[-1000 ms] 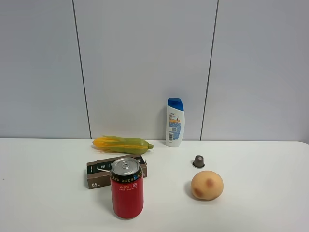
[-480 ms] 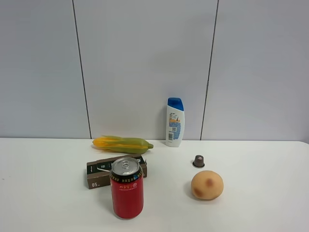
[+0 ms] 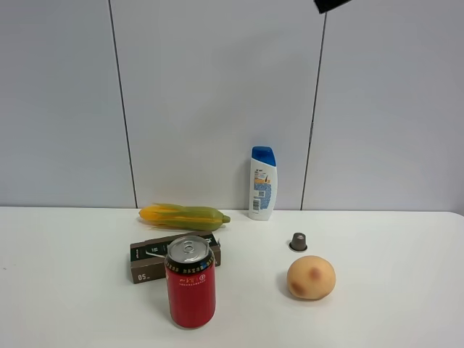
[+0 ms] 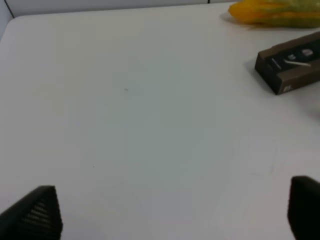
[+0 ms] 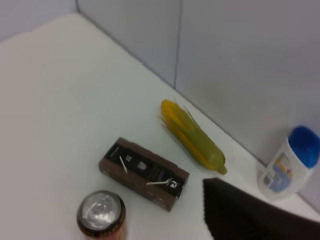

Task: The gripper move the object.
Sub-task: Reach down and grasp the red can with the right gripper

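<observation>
Diff vs half a second ago: black arm part (image 3: 332, 4) now pokes in at the top edge of the high view. Table items haven't shifted.

The red can (image 3: 191, 281) stands upright near the table's (image 3: 65, 290) front, untouched and well apart from both sets of fingers.

On the left gripper (image 4: 170, 212), the fingers (image 4: 35, 215) are spread wide with only bare table between them. The brown box (image 4: 292, 67) and corn (image 4: 275, 11) lie well ahead of them.

The right gripper (image 5: 242, 215) is just a black mass in its own view, so I can't tell if it's spread or clenched.

Clutter: box just behind the can, corn past that. The shampoo bottle (image 3: 262, 183), capsule (image 3: 298, 242) and round fruit (image 3: 310, 278) sit off to the side.
</observation>
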Robot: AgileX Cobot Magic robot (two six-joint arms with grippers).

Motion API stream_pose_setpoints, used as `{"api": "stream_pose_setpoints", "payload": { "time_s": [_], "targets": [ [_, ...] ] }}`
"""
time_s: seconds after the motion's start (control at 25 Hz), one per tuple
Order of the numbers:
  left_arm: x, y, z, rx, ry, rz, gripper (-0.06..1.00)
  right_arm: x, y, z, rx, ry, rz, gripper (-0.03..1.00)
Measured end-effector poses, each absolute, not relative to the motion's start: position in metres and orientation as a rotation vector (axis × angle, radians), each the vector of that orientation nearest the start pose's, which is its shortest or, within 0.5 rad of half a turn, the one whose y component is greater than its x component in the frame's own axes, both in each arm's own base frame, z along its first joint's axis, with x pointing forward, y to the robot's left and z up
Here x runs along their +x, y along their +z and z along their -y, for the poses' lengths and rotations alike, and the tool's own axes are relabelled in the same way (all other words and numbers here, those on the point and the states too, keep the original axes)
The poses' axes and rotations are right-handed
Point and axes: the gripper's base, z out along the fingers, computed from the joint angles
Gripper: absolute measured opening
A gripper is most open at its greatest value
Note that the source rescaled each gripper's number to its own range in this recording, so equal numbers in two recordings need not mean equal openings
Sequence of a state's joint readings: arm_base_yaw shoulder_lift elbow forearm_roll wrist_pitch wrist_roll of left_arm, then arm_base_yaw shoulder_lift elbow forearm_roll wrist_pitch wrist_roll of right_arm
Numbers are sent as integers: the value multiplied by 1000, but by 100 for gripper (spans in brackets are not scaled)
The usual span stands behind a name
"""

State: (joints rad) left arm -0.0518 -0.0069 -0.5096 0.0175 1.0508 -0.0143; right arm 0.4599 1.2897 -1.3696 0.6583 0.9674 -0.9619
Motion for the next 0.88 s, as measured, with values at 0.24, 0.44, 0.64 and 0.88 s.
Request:
{"api": "stream_pose_setpoints", "payload": {
  "time_s": [0.24, 0.44, 0.64, 0.88],
  "targets": [
    [-7, 281, -2, 37, -21, -2017, 100, 210, 387, -203, -1580, 350, -1766, 72],
    [-7, 281, -2, 37, -21, -2017, 100, 219, 359, -216, -1548, 365, -1910, 72],
    [-7, 281, -2, 37, -21, -2017, 100, 227, 321, -226, -1502, 434, -2097, 72],
    [-7, 281, -2, 37, -21, -2017, 100, 246, 285, -246, -1359, 544, -2262, 72]
  ]
}}
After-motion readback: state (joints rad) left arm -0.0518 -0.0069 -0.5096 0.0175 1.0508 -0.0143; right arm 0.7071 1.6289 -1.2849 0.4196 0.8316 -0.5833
